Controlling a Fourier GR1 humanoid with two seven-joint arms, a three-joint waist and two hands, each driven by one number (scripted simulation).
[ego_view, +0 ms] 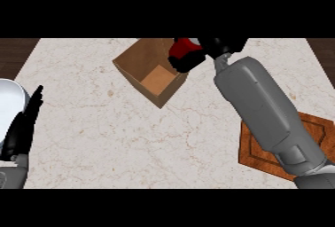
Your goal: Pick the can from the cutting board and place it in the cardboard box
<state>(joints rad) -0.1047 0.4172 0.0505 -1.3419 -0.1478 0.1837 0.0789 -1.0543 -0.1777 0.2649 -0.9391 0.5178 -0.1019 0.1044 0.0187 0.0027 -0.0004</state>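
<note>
Grey and bulky, the right forearm [271,119] fills the near right of the head view, crossing over the brown wooden cutting board [313,133] that lies on the pale marbled counter [104,146]. At its far end the black right hand [208,48] is curled round the red can with a white and dark band [185,49], holding it above the far right corner of the open brown cardboard box [152,71], roughly over the rim, not squarely over the floor of the box. So the can is off the board and held by the hand, not yet inside the box. The risk, as I judge it, lies in that offset: let go from here, the can could strike the box wall, tip, and roll out onto the counter, or knock the light box askew. Drifting a little further toward the box centre and lowering before the fingers spread would guard against that. How high the can hangs above the rim cannot be told from this steep angle. At the left edge the black left hand [23,122] rests, fingers straight, beside a pale rounded shape [12,108] I cannot identify.
</note>
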